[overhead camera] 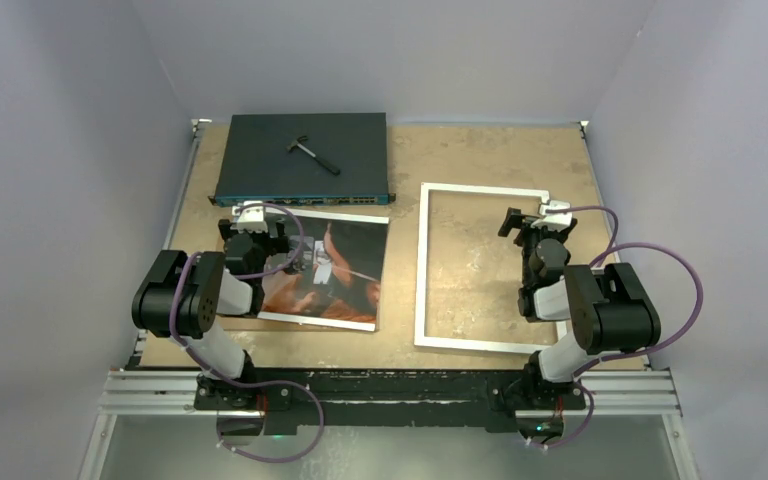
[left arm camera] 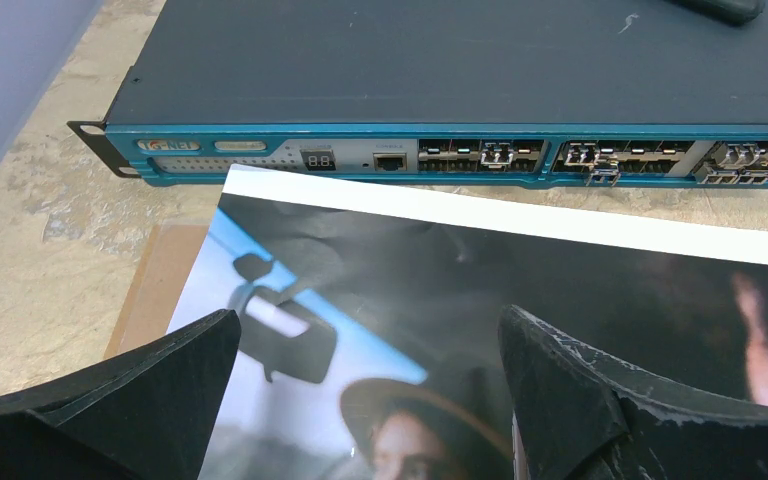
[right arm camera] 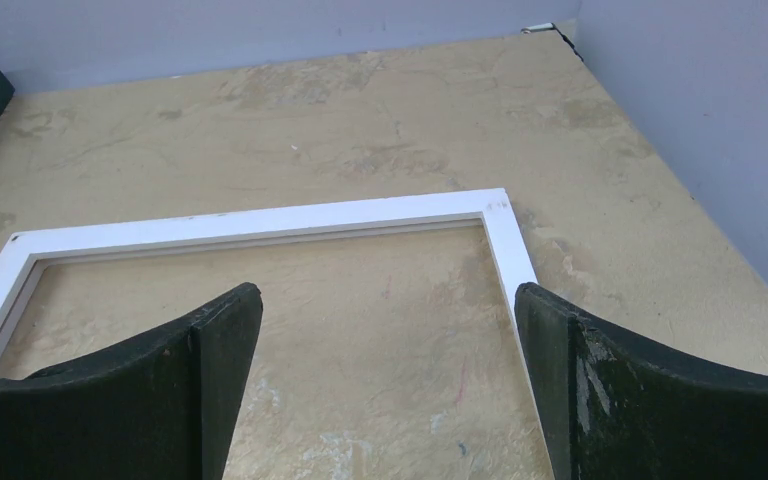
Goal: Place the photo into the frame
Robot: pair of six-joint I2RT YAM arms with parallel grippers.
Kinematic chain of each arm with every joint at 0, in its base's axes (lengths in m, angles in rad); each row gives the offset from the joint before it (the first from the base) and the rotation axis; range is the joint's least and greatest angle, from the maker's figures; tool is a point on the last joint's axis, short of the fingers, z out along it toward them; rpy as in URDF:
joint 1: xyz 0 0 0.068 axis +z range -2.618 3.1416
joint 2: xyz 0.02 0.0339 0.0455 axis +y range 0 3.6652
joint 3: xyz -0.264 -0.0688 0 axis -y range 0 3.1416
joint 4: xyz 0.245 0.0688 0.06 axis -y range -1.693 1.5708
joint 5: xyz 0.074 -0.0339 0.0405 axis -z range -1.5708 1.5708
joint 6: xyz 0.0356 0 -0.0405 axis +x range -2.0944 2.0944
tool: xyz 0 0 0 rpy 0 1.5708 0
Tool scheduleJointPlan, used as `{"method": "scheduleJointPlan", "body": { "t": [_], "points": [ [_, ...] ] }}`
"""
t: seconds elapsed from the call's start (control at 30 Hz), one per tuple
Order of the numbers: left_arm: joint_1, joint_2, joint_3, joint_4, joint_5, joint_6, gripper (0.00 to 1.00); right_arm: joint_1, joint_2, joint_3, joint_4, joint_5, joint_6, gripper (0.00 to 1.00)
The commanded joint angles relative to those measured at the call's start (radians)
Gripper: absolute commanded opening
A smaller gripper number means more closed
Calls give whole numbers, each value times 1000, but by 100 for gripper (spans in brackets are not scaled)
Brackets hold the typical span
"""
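Note:
The photo lies face up at the left of the table, dark and reddish-orange with a white border; it fills the lower part of the left wrist view. My left gripper hangs over the photo's far left corner, open and empty, its jaws wide apart. The white frame lies flat at the right, table showing through it; its far rail shows in the right wrist view. My right gripper is open and empty above the frame's far right part.
A dark flat box with ports stands at the back left, just beyond the photo, with a small hammer on top. A brown backing board lies under the photo's left edge. Grey walls close in on both sides.

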Motion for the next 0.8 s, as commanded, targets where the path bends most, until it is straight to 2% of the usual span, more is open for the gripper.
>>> {"method": "scheduleJointPlan", "body": {
  "t": [0.0,0.37,0.4,0.47,0.53,0.6,0.67,0.7,0.77],
  "points": [
    [-3,-8,17,29,18,-12,100,2,-4,17,62,18,-18,99],
    [-2,-13,16,34,26,-12,100,2,-7,4,65,-5,2,99],
    [8,-22,26,9,43,-15,100,3,-14,5,64,57,10,99],
    [18,-61,86,-121,43,-27,100,7,-53,53,-55,102,11,99],
    [21,-105,217,-390,27,-27,100,12,-123,178,-353,168,48,99],
    [23,-117,380,-681,26,11,100,5,-162,329,-668,194,171,99],
    [22,-109,528,-909,5,40,99,6,-164,475,-883,188,179,99],
    [26,-106,610,-1036,-3,41,98,5,-158,537,-955,174,249,99],
    [40,-112,705,-1179,24,30,96,-15,-157,583,-1058,151,509,99]
  ]
}}
